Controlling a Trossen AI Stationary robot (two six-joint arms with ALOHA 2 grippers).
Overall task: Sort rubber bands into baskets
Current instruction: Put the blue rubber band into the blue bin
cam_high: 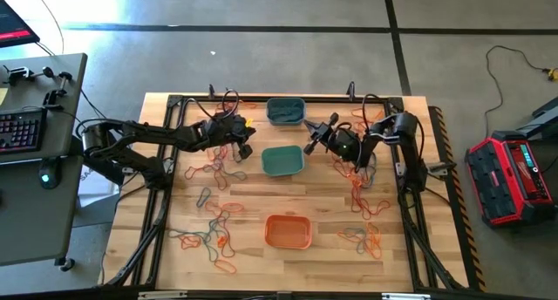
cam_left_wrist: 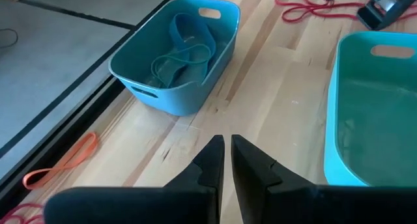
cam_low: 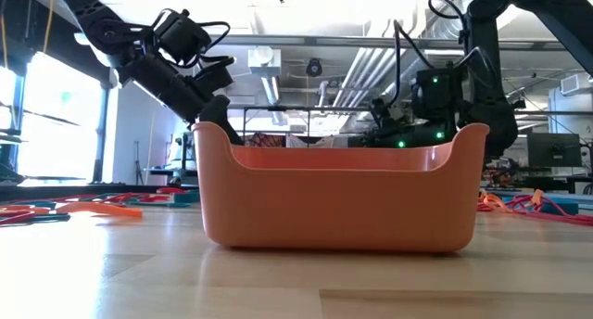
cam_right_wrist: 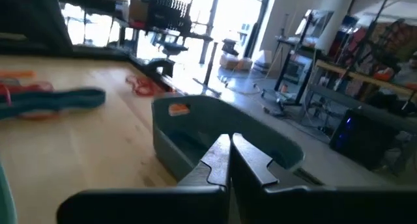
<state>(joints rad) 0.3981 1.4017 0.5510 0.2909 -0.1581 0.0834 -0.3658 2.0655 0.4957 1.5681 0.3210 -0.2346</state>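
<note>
On the wooden table [cam_high: 261, 204], three baskets stand in a rough line along the middle: the grey-blue basket [cam_high: 285, 111] at the far edge, the teal-green basket [cam_high: 282, 160] at the centre, the orange basket [cam_high: 288, 231] nearest the camera of the low view. The left gripper [cam_high: 245, 148] hovers just beside the teal-green basket, between it and the grey-blue one; its fingers [cam_left_wrist: 212, 160] are pressed nearly together with nothing between them, so it carries no band. The right gripper [cam_high: 311, 146] hangs on the other side of the same two baskets, likewise clenched and empty, pointing toward the grey-blue basket in its own wrist view.

Progress, as judged from these views: the grey-blue basket holds a few blue-teal bands [cam_left_wrist: 179, 51]; the teal-green basket appears bare inside, and the orange basket shows no clear contents from above. Most rubber bands [cam_high: 209, 235] are not yet sorted: a loose scatter of orange, red and blue-teal loops lies on the left half of the table, and another cluster [cam_high: 362, 200] lies on the right half below the right arm. One orange band [cam_left_wrist: 62, 162] lies near the table's edge beside the left gripper. The sorting is therefore at an early stage, with nearly all of the picking left to do.
</note>
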